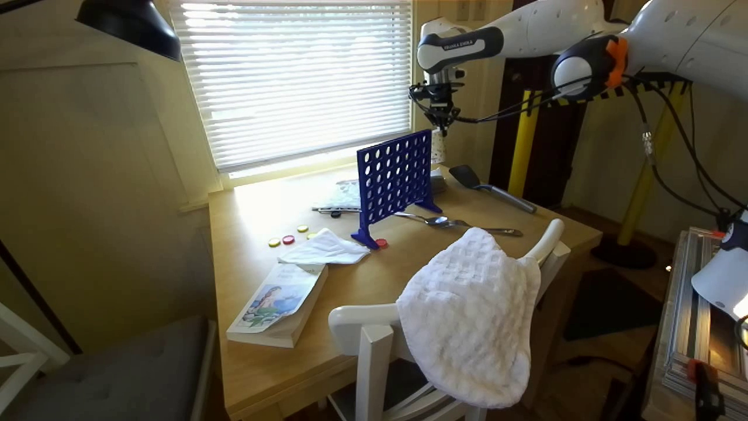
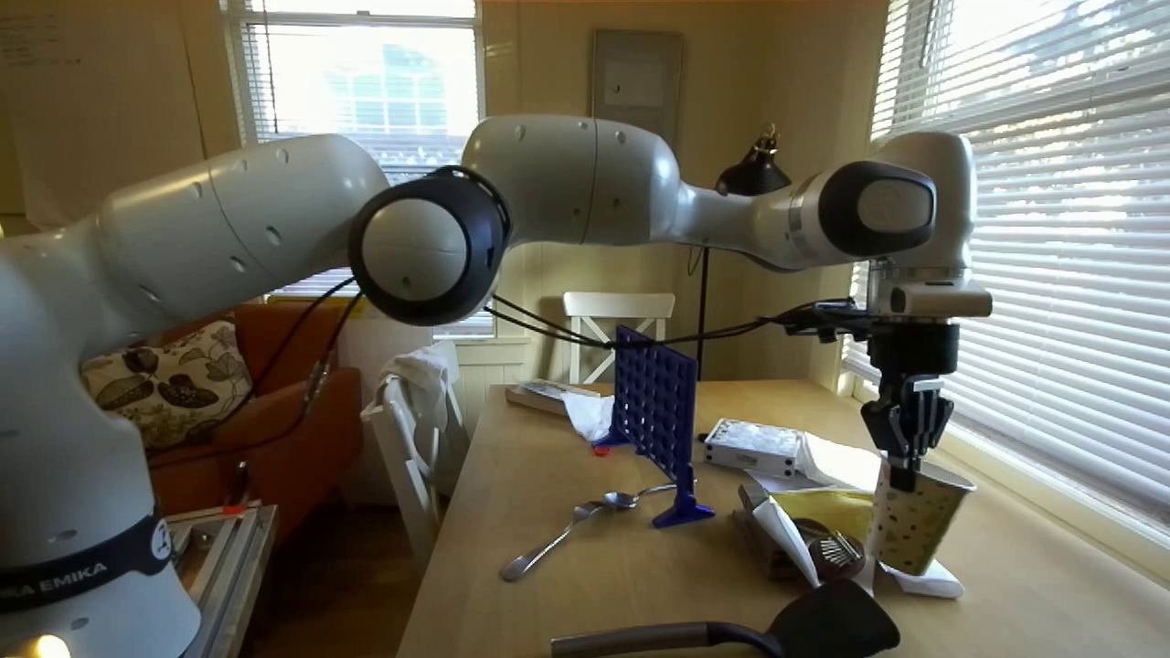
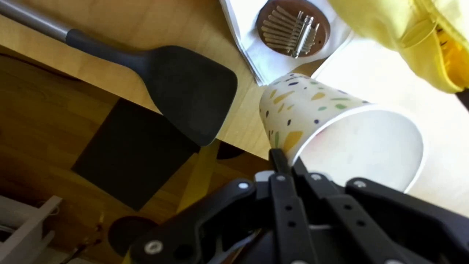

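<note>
"FRANKA EMIKA" arm (image 1: 543,35), gripper (image 3: 288,161) clamped on a cup (image 3: 307,106)
Tapered, smooth, probably paper, flecked yellow, green and dark.

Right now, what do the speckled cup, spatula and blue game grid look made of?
The cup is probably paper, matte: thin wall, printed pattern. The spatula has a dull black head, perhaps nylon or silicone. The game grid seems smooth moulded plastic, evenly blue.

A wooden surface (image 1: 353,286) bears a blue grid (image 1: 394,173). Near the grid lie spoon (image 2: 622,500) and fork (image 2: 546,546); farther off, spatula (image 2: 836,621) and book (image 1: 279,301).
</note>
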